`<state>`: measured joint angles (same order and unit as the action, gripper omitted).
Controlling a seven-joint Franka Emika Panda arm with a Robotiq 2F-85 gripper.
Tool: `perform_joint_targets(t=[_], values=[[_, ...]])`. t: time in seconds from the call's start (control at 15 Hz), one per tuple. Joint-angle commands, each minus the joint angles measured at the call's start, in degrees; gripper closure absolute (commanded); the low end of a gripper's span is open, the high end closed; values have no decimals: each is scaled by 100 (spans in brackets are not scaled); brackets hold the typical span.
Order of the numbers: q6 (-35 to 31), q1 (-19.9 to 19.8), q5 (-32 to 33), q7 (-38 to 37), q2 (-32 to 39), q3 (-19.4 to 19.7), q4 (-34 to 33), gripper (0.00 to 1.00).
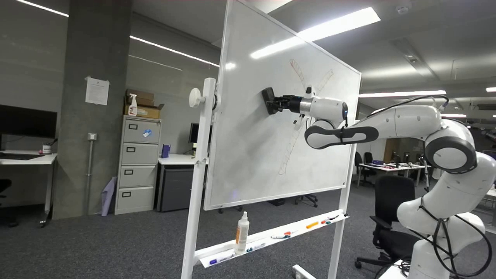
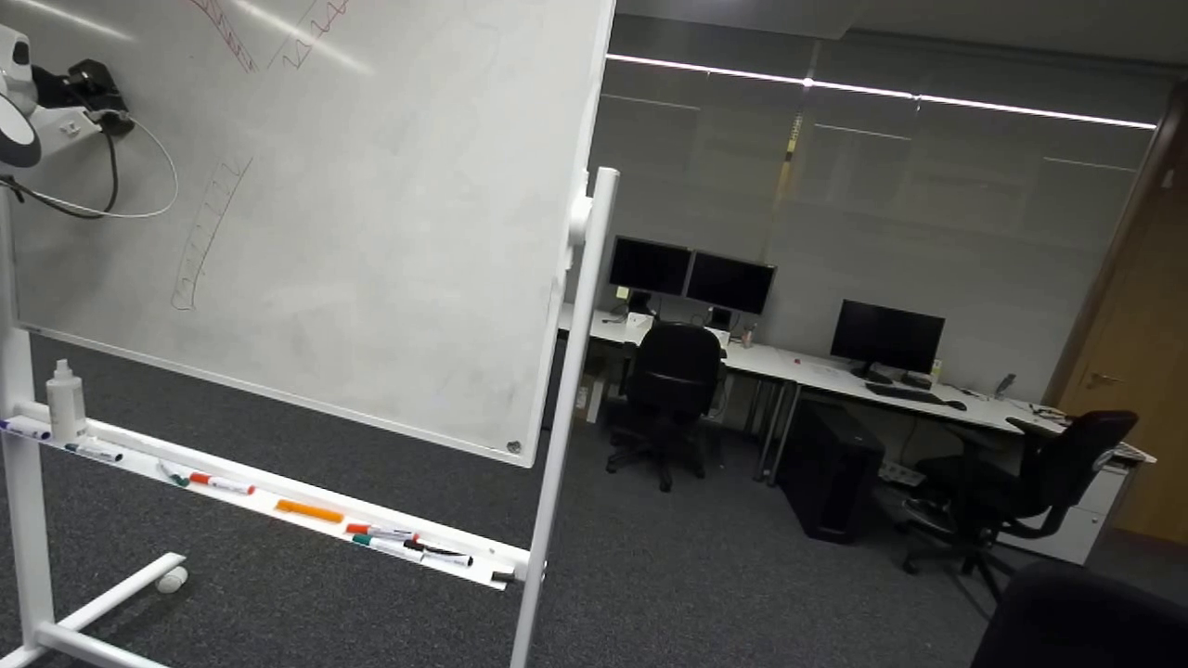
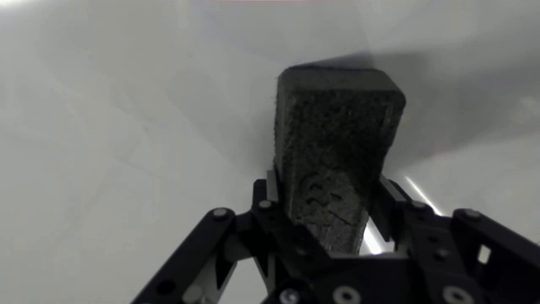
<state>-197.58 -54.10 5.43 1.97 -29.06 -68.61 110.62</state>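
Wrist view: gripper (image 3: 328, 190) clamped on a dark whiteboard eraser (image 3: 337, 135), fingers (image 3: 272, 185) on its two long sides, far end sticking out past them; faintly smudged whiteboard (image 3: 126, 190) fills the background; shadow (image 3: 451, 101) falls right of the eraser.

In an exterior view: white arm (image 1: 410, 122) comes in from picture right; eraser is at the board face, around mid-height, nearer the picture-left edge, long side near vertical with a slight lean; can't tell if it's pressed flat; hatched strips (image 1: 297, 71) drawn on the board, two above the wrist (image 1: 327, 107), one below; tray (image 1: 265, 236) under the board carries a pump bottle (image 1: 242, 234), markers (image 1: 221, 259) and an orange stick (image 1: 312, 224); behind, filing cabinet (image 1: 138, 170) with cardboard box (image 1: 147, 111) and trigger spray bottle (image 1: 133, 106) on top; black office chair (image 1: 393, 201) near the arm's base.

In an exterior view: gripper and eraser show at picture left, partly behind the wrist; upper two strips cut off by the frame top; bottle near the tray's picture-left end, orange stick mid-tray, red, green and dark markers spread along; past the board, desks (image 2: 789, 364) with black monitors (image 2: 650, 266), PC tower (image 2: 826, 473) underneath, desk chairs (image 2: 677, 371), wooden door (image 2: 1142, 399) at far right.
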Motion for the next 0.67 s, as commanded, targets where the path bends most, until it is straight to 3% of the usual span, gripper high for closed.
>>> perform_joint_targets(t=[0.0, 0.6], values=[[114, -263, 58, 213, 310, -154, -219, 70], [-54, 118, -147, 114, 314, 463, 88, 70]])
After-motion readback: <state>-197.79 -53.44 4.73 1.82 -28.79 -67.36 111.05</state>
